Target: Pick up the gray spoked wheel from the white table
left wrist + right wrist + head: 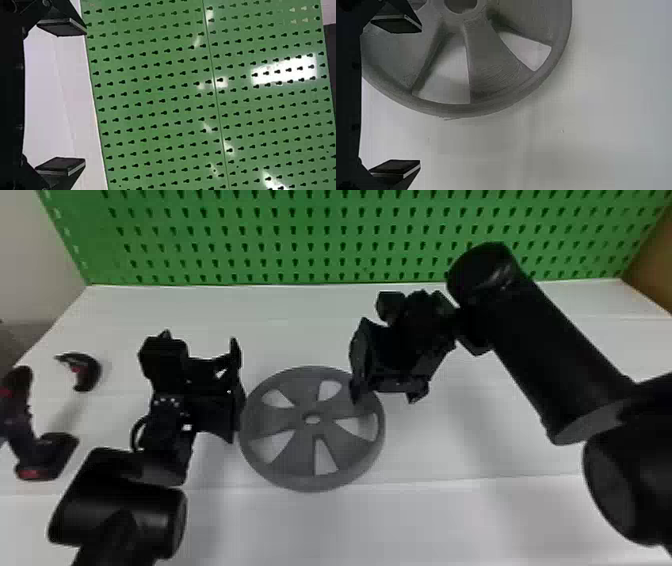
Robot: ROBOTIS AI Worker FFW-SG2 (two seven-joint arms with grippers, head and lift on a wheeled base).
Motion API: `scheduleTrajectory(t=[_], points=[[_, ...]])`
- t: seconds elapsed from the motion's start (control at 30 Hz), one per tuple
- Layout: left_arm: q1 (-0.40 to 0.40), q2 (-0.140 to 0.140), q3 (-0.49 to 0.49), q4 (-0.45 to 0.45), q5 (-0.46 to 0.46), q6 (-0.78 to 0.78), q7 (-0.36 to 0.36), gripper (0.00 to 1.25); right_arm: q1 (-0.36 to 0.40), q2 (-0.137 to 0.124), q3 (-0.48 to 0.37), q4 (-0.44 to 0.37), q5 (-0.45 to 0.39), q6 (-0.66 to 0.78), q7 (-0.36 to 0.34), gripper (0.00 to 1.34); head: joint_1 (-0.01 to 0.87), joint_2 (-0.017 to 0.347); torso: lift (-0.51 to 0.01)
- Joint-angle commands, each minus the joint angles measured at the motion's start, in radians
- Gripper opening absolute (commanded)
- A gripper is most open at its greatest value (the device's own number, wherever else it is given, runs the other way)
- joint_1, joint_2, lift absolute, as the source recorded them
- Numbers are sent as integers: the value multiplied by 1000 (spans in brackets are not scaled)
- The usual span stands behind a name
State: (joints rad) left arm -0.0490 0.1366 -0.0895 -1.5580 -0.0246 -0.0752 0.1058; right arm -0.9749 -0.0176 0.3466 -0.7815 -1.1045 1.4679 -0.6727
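The gray spoked wheel [300,450] lies flat on the white bench [310,320], the right gripper [385,394] apparently just above its edge, jaws spread. The left gripper [200,340] is beside the wheel, its jaws apart.

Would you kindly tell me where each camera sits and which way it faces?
Head view: on the robot's head, looking forward and down at the wheel, white table and green pegboard; left arm and right arm show.
Left wrist view: on the left wrist, facing the pegboard; left gripper, fingers apart.
Right wrist view: on the right wrist, facing down at wheel and table; right gripper, fingers apart.
Shared: head and right wrist views, the wheel; head and left wrist views, the pegboard.
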Motion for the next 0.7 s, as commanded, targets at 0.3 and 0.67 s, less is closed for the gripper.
scheduleTrajectory(t=[0.3, 0.67], points=[[0, 1, -4, 1, 0, 0, 0, 1121, 8, 18, -89, 39, 8, -32, -91, 1233, 769, 38, -107], [-6, 3, -10, 6, 3, 0, 0, 1121, 51, 18, -196, 34, 9, -61, -127, 1233, 769, 38, -107]])
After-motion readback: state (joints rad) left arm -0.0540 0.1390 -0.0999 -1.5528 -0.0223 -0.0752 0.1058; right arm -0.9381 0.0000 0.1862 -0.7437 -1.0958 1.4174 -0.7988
